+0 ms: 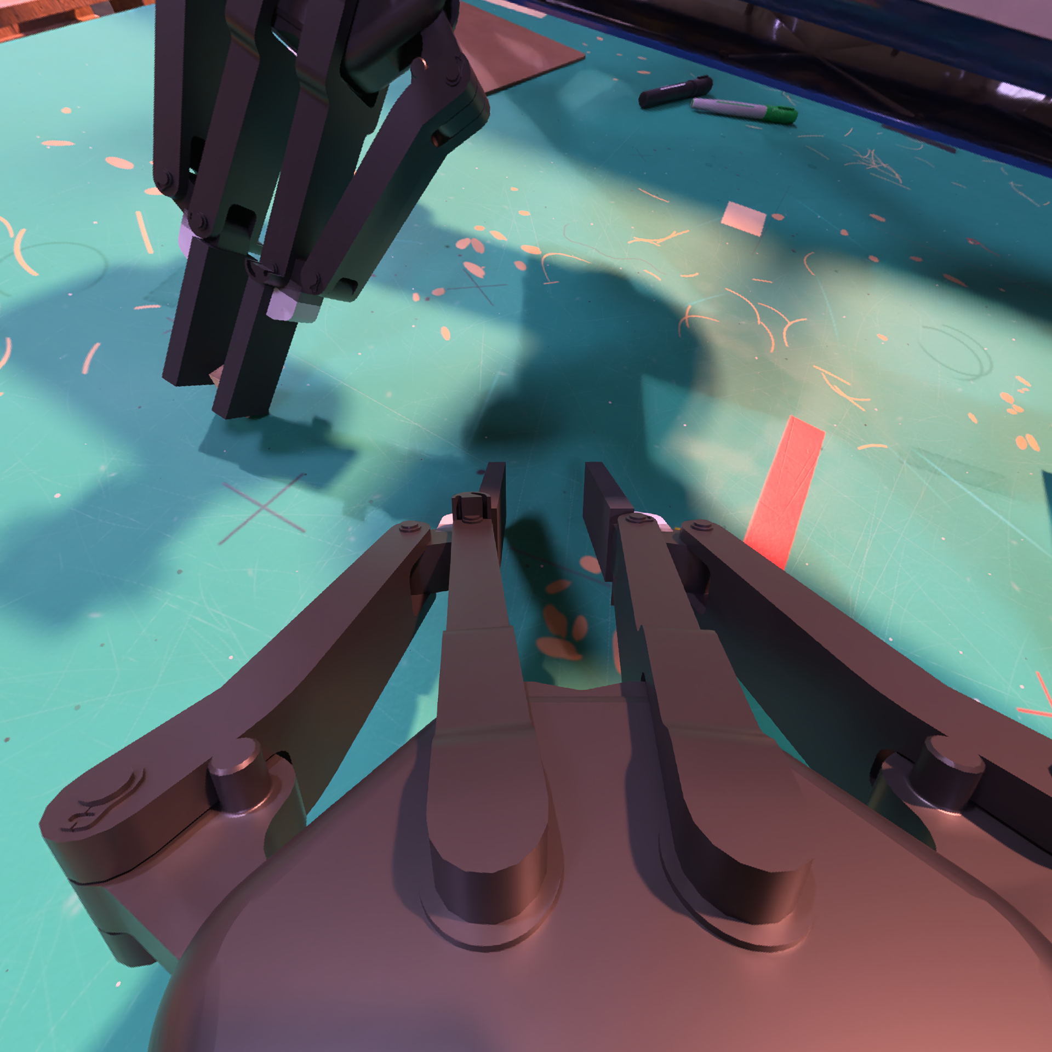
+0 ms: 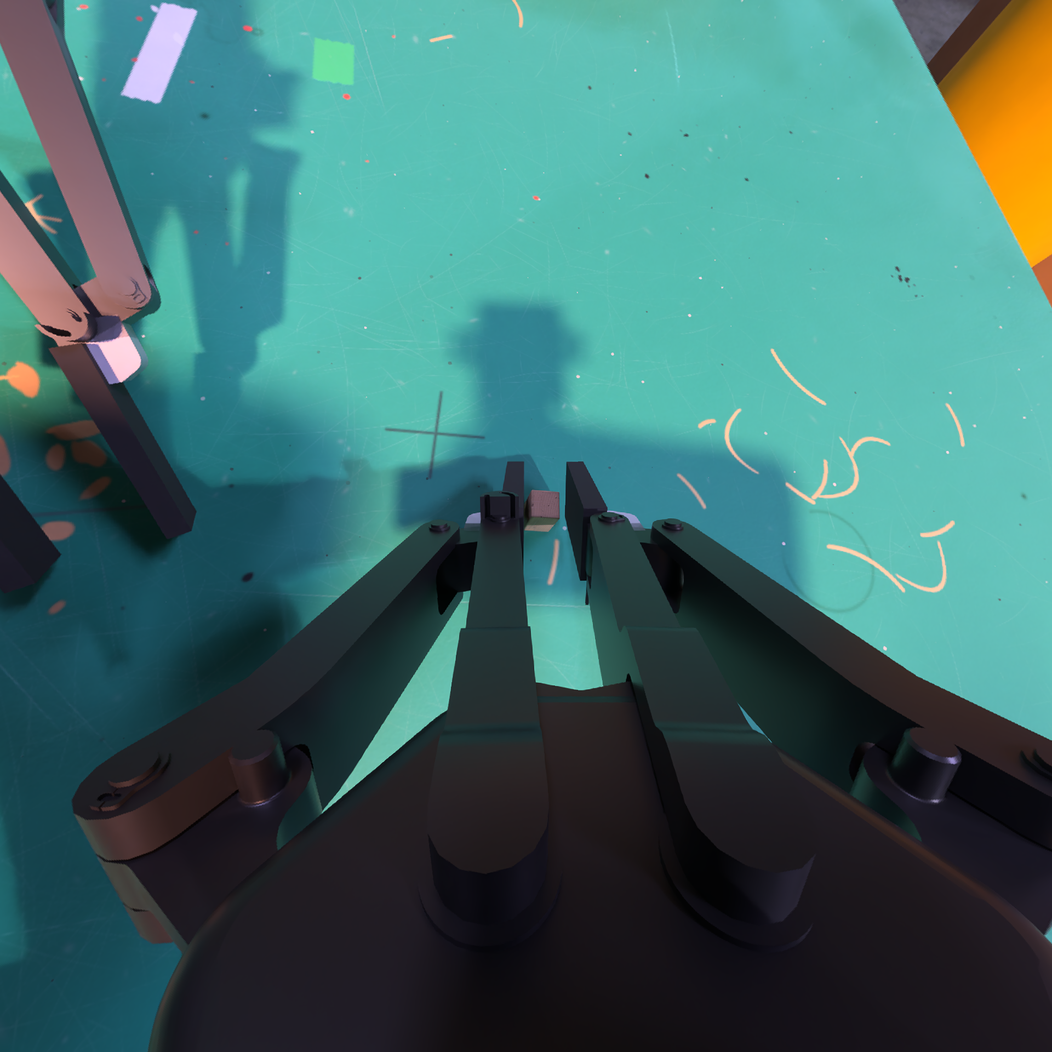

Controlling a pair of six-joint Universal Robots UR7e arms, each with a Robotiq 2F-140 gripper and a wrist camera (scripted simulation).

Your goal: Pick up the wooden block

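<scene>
- While set between the right gripper (image 2: pixel 543 484) fingers, block (image 2: pixel 543 504): on the mat (image 2: pixel 626 227), against the left finger, clear of the right one.
- Not yet clamped; fingers parted.
- Left gripper (image 1: pixel 543 484): parted, empty, farther from block.

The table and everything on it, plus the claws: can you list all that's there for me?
Wooden block: one, pale brown, between the right gripper's fingers, touching one finger, a gap to the other.
Markers: two, one black, one white with a green cap, lying at the table's far edge.
Tape strips: red, pale pink, lilac, green, all flat on the table.
Brown sheet: one, flat, far side.
Table: one, teal, scratched, with orange marks.
Left gripper: open, nothing between its fingers.
Right gripper: open, straddling the block.
</scene>
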